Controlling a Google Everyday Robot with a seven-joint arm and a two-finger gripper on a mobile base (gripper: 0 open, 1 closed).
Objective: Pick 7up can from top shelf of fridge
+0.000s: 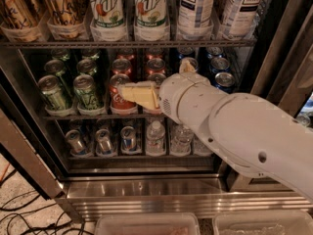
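Two 7up cans (pixel 106 10) (pixel 151 10), tall and white with green logos, stand side by side in clear cup trays on the top shelf (pixel 127 43) of the fridge (pixel 146 192). My gripper (pixel 138 95), cream-coloured at the end of a thick white arm (pixel 234 126), is in front of the middle rack's red cans. It is below the 7up cans and apart from them. The arm comes in from the lower right and hides part of the middle and lower racks.
Gold-brown cans (pixel 62 6) stand left of the 7up cans, white TEA cans (pixel 195 6) to the right. The middle rack holds green (pixel 73 89), red (pixel 117 93) and blue cans (pixel 220 70). Small cans and bottles (pixel 155 137) are below. Cables (pixel 22 214) lie on the floor at left, plastic bins (pixel 146 225) in front.
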